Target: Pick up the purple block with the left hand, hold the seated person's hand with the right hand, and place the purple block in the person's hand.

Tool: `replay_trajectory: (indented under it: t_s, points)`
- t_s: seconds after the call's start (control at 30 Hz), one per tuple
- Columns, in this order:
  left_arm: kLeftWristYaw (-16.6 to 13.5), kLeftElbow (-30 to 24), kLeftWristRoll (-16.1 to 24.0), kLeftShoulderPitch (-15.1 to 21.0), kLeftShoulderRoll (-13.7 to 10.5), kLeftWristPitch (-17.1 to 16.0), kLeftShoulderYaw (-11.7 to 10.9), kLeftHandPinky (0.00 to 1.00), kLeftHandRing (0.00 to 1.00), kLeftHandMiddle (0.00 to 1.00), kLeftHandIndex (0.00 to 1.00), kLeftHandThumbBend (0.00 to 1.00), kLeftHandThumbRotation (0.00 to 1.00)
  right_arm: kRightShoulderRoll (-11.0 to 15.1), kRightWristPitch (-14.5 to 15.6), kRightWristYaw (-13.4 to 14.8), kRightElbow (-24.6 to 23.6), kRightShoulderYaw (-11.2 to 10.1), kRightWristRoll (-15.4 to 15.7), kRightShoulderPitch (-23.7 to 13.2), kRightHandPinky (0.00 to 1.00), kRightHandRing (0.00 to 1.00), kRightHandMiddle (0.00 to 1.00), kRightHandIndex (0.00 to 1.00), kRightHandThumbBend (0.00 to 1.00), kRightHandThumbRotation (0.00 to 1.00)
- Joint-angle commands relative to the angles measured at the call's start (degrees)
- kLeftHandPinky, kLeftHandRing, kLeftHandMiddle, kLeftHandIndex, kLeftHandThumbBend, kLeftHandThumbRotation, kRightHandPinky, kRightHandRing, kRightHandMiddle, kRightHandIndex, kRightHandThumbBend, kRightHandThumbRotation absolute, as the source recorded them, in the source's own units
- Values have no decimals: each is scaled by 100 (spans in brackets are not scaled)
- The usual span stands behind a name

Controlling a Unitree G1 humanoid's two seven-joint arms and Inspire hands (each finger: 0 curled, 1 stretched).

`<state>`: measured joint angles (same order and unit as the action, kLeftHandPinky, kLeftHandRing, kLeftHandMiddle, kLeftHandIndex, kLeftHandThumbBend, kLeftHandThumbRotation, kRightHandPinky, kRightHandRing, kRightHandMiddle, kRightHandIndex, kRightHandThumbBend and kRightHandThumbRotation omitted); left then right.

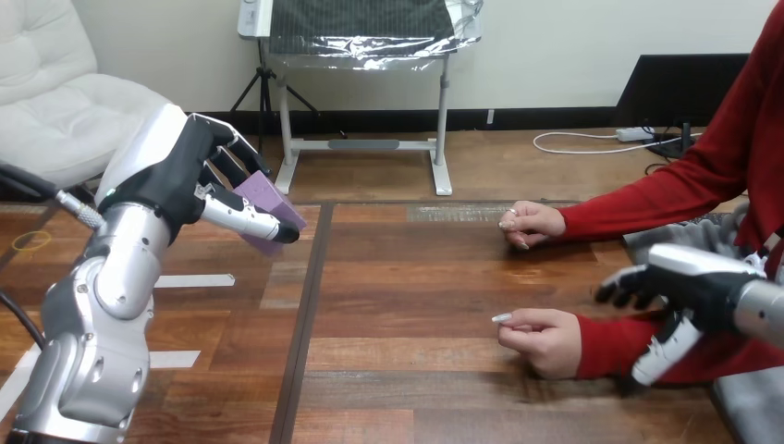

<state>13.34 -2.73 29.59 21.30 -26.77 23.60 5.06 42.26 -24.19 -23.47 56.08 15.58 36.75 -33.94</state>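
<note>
My left forearm [102, 296] rises at the near left edge, and my left hand [185, 171] is lifted above the wooden table [388, 305], fingers and thumb closed round the purple block [263, 194], which is tilted in the air and well clear of the tabletop. At the right, my right hand [684, 291] sits against the red sleeve [610, 342] of the seated person, just behind the person's nearer hand [541, 340]; it is open and grips nothing. The person's farther hand [532, 224] rests loosely closed on the table. Both are well apart from the block.
</note>
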Motion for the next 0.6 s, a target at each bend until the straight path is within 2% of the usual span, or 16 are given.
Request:
replay_trajectory:
  t_s: [0.0, 0.4, 0.5, 0.57]
  points:
    - [-7, -358, -37, 265, -118, -14, -174, 29, 35, 42, 43, 80, 0, 12, 75, 141, 89, 142, 59, -516, 69, 82, 82, 81, 100, 13]
    - [34, -402, -79, 275, -139, 7, -206, 28, 35, 42, 43, 79, 0, -80, 317, 2, 318, 402, 100, -654, 66, 78, 80, 78, 100, 11]
    - [33, -388, -103, 279, -136, -13, -222, 28, 35, 42, 43, 79, 0, -98, 352, 60, 333, 456, 112, -651, 63, 76, 80, 77, 100, 12]
    - [30, -382, -126, 278, -132, -21, -234, 29, 35, 42, 43, 79, 0, -106, 348, 99, 329, 473, 97, -636, 56, 70, 76, 76, 100, 10]
